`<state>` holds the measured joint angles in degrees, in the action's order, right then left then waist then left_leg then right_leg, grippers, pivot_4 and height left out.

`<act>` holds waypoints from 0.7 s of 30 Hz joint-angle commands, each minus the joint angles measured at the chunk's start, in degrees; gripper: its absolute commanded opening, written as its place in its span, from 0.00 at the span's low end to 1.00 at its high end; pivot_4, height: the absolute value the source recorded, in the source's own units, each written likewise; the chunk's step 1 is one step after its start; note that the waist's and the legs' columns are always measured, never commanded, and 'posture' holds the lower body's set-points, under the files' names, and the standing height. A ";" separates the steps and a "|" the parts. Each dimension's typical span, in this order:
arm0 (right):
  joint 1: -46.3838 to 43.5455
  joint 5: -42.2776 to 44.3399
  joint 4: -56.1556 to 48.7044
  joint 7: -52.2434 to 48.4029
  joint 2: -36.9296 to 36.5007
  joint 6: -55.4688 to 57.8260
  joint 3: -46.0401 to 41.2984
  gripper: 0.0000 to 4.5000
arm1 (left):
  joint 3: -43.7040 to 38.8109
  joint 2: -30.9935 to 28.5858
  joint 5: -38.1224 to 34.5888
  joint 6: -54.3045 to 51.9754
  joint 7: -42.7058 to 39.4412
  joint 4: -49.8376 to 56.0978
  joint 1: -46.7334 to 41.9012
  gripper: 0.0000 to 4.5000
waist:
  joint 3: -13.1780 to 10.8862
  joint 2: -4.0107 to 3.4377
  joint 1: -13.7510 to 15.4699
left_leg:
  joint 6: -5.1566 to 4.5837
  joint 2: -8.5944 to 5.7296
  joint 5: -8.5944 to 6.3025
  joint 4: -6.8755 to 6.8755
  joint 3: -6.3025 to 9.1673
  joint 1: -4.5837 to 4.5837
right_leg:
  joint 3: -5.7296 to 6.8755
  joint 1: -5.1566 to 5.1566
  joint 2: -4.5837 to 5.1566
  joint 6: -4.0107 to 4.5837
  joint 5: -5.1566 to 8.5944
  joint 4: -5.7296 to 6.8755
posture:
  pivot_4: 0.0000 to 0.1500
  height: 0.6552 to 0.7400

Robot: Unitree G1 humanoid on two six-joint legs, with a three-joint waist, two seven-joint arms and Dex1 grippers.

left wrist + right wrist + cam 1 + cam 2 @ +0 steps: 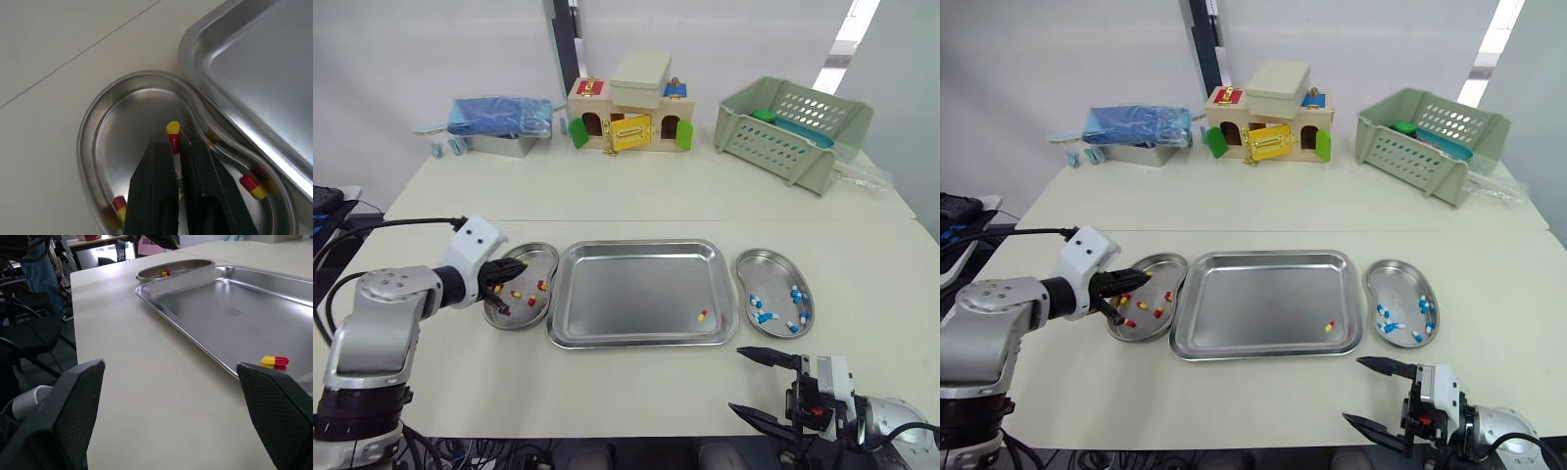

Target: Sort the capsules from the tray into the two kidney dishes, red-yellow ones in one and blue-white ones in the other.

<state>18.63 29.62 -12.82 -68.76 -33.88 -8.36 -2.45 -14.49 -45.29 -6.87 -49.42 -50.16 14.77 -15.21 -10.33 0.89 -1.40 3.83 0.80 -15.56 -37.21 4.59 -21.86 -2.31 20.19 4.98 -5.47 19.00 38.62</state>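
One red-yellow capsule (172, 133) sits between the left jaws; tray (195, 293) stamp (231, 312) illegible.

A plain white wall (431, 49) is running across the top of the frame. At top centre a dark upright post (556, 39) is standing against it, and at the upper right a slanted window strip (847, 39) is letting in bright daylight. A cream table (636, 191) is stretching across the middle and lower frame, a thin seam (705, 220) crossing it. In the right wrist view, black chairs (29, 333) are standing on a dark floor (61, 320) beside the table.
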 commanded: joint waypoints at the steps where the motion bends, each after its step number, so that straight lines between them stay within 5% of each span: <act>1: -0.22 1.11 -0.34 -1.02 -0.26 -0.14 -0.44 1.00 | -0.67 -0.65 -1.31 0.72 2.02 1.61 0.33 0.01 | 0.02 0.04 0.08 | 0.00 0.00 0.00 0.00 0.00 0.00 | 0.00 -0.01 0.01 0.00 0.00 -0.01 | 1.00 1.00; 5: -0.44 1.17 -0.30 -0.93 -0.15 0.21 -0.45 1.00 | 0.76 -1.68 -2.40 0.77 1.98 1.30 1.10 0.01 | 0.02 0.04 -0.25 | 0.00 0.00 0.00 0.01 -0.01 0.02 | -0.01 0.02 0.00 0.00 0.00 0.01 | 1.00 1.00; 18: 1.06 1.14 -0.68 -0.17 -0.20 0.20 -1.39 1.00 | 1.70 -3.57 -4.60 1.31 3.40 -0.39 0.23 0.95 | 0.02 0.04 -0.30 | 0.00 0.01 0.00 0.03 -0.01 0.02 | -0.01 0.03 -0.01 0.01 0.00 0.02 | 1.00 1.00; 21: 1.17 1.48 -1.12 0.25 -0.35 0.64 -1.71 1.00 | 1.56 -3.90 -5.16 1.53 3.60 -0.71 0.16 1.00 | 0.02 0.04 -0.29 | 0.00 0.01 0.00 0.03 0.00 0.02 | -0.01 0.03 -0.01 0.01 0.00 0.02 | 1.00 1.00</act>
<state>19.54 30.23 -12.49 -68.62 -33.88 -7.82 -3.00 -12.70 -47.84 -11.54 -48.60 -46.84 13.61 -14.19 -10.31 0.93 -1.69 3.83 0.81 -15.56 -37.18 4.58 -21.83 -2.32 20.22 4.96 -5.47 19.01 38.64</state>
